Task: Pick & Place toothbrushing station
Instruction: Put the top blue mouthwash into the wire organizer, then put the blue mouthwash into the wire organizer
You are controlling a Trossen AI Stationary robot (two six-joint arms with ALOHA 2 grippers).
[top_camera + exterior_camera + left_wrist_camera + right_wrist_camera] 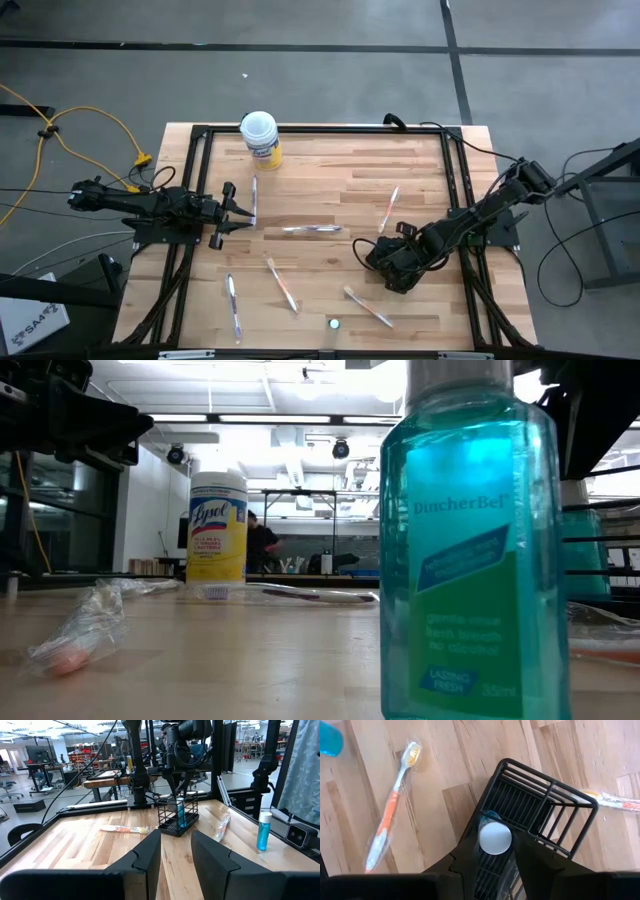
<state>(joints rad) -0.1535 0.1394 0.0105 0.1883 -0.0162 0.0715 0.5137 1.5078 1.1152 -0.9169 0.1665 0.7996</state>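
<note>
While you scan from the left of the black wire-basket toothbrushing station (392, 262), you meet the left gripper (236, 208) first: it waits well to the station's left, well above the wood, fingers (150, 855) parted with nothing between them.

Between that gripper and the station lie several plastic-wrapped toothbrushes (312, 229), and far back to the station's left stands the white-lidded, yellow-labelled round canister (261, 138).

At the station itself, the right gripper (495, 851) sits directly over it, and in the right wrist view its dark fingers (532, 851) flank the basket's near wall and a small white-capped bottle (495, 838) standing inside. You cannot tell from these views whether the fingers have closed on the wire or merely straddle it.

My judgement: the pick is only at the grasp stage, since the left wrist view shows the basket resting on the wooden table (330, 170); lifting and placing remain.

Just beside the station lies an orange-handled wrapped toothbrush (387, 815), another lies nearer the front edge (368, 307), and a teal mouthwash bottle (263, 830) stands near that edge. Watch the loose toothbrushes; they lie close enough to be dragged when you move the basket.
</note>
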